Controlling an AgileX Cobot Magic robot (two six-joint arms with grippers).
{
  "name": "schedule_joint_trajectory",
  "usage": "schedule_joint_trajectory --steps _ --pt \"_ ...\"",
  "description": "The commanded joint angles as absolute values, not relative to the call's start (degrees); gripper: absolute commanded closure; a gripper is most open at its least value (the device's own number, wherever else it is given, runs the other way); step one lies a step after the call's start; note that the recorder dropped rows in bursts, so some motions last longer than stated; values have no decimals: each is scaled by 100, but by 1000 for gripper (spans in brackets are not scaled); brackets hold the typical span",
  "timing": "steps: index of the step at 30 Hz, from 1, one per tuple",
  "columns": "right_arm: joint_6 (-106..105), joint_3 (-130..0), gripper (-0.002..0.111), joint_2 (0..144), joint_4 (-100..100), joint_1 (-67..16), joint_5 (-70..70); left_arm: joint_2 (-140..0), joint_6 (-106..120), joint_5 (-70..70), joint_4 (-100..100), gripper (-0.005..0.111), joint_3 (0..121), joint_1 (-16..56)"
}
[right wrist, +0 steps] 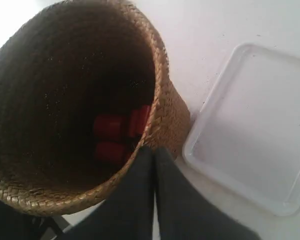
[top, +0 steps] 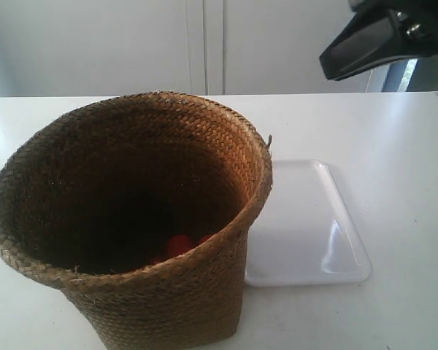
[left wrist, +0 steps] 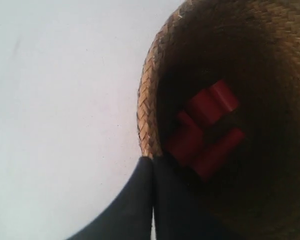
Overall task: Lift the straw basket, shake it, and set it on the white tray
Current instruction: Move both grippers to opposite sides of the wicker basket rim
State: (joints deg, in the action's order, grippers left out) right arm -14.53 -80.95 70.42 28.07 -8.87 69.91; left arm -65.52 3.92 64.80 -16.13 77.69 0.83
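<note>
Exterior view: the straw basket (top: 160,306) stands upright on the table (top: 401,146), just beside the white tray (top: 314,233), with red pieces (top: 179,244) at its bottom (their shape is unclear). Left wrist view: your left gripper (left wrist: 151,161) has its fingers pressed together, gripping nothing, tips in line with the basket's rim. Right wrist view: your right gripper (right wrist: 151,150) is closed the same way, empty, over the rim near the tray.
</note>
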Motion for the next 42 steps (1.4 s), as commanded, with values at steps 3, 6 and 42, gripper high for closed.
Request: schedule_joint_trajectory --steps 3,6,42 --pt "-1482 -7782 108 7228 2734 -1255 6996 -6608 522 6976 -1802 97 7774 72" --pt "-1482 -7727 108 7354 2734 -1310 6996 -6640 612 6996 -1791 73 7774 72" --pt "-741 -7652 34 8372 3394 -1365 6996 -7809 624 6996 -1990 21 7772 72"
